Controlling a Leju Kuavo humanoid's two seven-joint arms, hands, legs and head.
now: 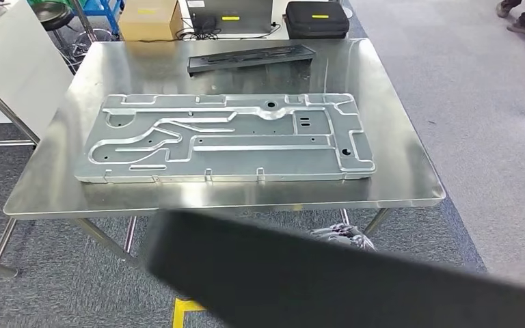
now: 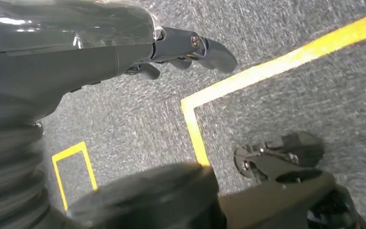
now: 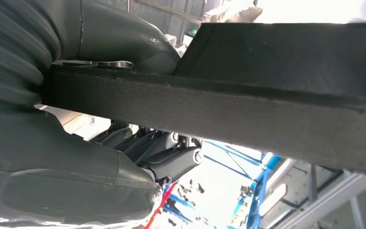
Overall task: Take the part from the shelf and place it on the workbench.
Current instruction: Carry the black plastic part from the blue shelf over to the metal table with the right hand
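Here the right hand (image 3: pixel 138 157) clamps the part (image 3: pixel 267 90), a long black panel: thumb on one face, dark fingers (image 3: pixel 171 160) curled under the other. From the head view the part (image 1: pixel 328 280) crosses the foreground, blurred, just short of the workbench (image 1: pixel 396 137) edge. On the bench lie a large grey stamped plate (image 1: pixel 225 140) and, behind it, a second black panel (image 1: pixel 249 57). Left hand (image 2: pixel 138 57) hangs over yellow-taped carpet (image 2: pixel 248 76), fingers (image 2: pixel 209 50) apart, nothing in it.

Left hand (image 2: pixel 181 47) — glossy grey cover, dark screw-jointed fingers (image 2: pixel 214 52).
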